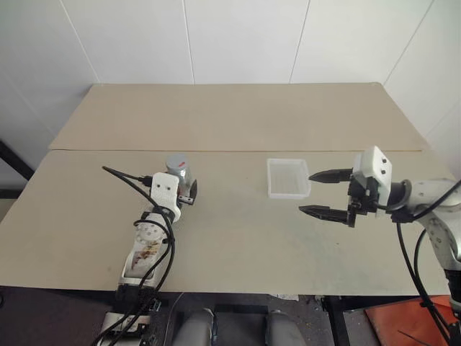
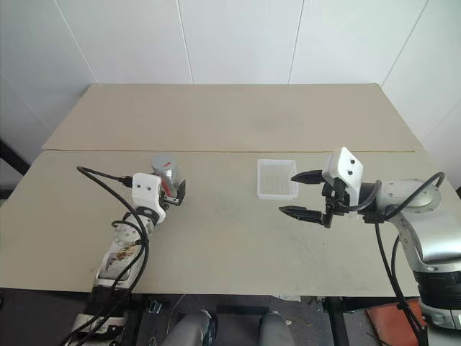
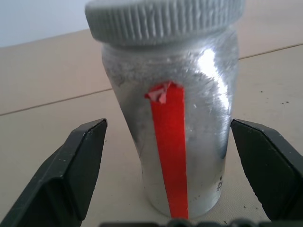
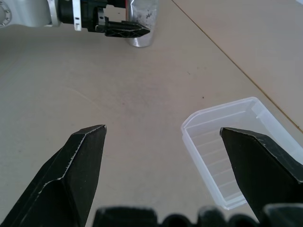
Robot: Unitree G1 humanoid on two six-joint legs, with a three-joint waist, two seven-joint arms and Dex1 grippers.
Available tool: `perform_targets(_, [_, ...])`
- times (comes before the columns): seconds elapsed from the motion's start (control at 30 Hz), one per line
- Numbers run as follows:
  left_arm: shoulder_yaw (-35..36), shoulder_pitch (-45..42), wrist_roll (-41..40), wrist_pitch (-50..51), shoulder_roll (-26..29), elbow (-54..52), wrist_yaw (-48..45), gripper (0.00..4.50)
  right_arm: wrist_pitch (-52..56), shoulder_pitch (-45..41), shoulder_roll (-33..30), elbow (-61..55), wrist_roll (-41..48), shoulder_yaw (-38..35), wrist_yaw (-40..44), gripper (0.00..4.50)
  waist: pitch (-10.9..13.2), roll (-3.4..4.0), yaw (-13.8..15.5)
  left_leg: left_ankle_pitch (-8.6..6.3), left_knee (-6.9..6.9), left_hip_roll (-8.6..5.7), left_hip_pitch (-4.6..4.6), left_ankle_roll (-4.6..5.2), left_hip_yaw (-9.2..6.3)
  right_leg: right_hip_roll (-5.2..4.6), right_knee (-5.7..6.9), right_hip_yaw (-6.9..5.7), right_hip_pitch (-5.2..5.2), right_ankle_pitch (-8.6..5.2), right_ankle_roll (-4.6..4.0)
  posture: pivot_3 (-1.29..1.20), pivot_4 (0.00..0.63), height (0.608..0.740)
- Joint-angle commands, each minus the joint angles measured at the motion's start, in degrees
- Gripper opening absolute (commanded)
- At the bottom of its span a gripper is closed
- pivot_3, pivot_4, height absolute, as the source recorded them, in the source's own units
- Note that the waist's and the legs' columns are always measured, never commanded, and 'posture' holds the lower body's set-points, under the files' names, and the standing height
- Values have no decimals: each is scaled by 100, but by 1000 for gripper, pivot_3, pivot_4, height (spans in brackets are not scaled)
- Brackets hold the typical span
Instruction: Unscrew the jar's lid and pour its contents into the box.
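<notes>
Left arm: enters from lower left of head view, forearm stretched forward and up-frame, wrist about level. Left gripper (image 1: 186,189) at left-centre of frame, its 2 black fingers (image 3: 71,175) spread wide, gap on each side, not clamped on anything.

Right arm: enters from right edge of head view, forearm bent inward, wrist turned so gripper points toward frame centre, slightly downward. Right gripper (image 1: 320,193) at right-centre of frame, 2 fingers (image 4: 71,175) parted wide, 1 above other in head view, holding nothing.
</notes>
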Motion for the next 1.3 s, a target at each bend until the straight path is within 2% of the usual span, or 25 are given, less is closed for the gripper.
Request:
perform_targets(0.03, [14,-172,83,-305,-72,126,67,4500,22,-12,-133,-209,134,-275,-29,4484,0,0,0,0,0,0,1,0,0,0,0,0,1,0,0,0,150,740])
perform_targets(0.63, [119,-563,40,-428,-169,305,-14,4500,12,51,-145,-336,156,-287,-129,4484,1,-1,1,0,1,-1,-1,0,0,0,0,0,0,1,1,0,150,740])
perform_targets(0.73, [111,-624,89,-514,-180,412,1,3869,9,89,-161,-368,175,-310,-117,4500,1,-2,-1,0,1,-2,-1,0,0,0,-1,0,0,1,1,0,150,740])
perform_targets(0.93, [84,-672,73,-438,-211,467,-67,1978,9,114,-188,-392,185,-338,-118,4500,1,-2,-1,0,1,-2,0,0,0,0,1,0,0,1,1,0,150,740])
perform_targets(1.1, [64,-673,-37,56,2,4,-415,1935,8,-112,-28,-453,220,-267,-283,4500,0,-2,-9,1,1,-2,0,0,0,0,1,0,-1,1,2,0,150,740])
perform_targets(1.2, [268,-840,-839,1268,679,-913,-1426,1935,105,-635,423,-431,332,-70,-604,4500,2,-4,-83,2,1,-2,-3,-3,2,3,7,1,-9,1,2,0,150,740])
perform_targets(1.3, [539,-1054,-1734,2254,1335,-1366,-2269,1935,313,-1097,851,-350,472,71,-811,4500,2,-4,-141,4,1,6,-4,-7,-5,9,13,-1,-13,1,2,0,150,740])
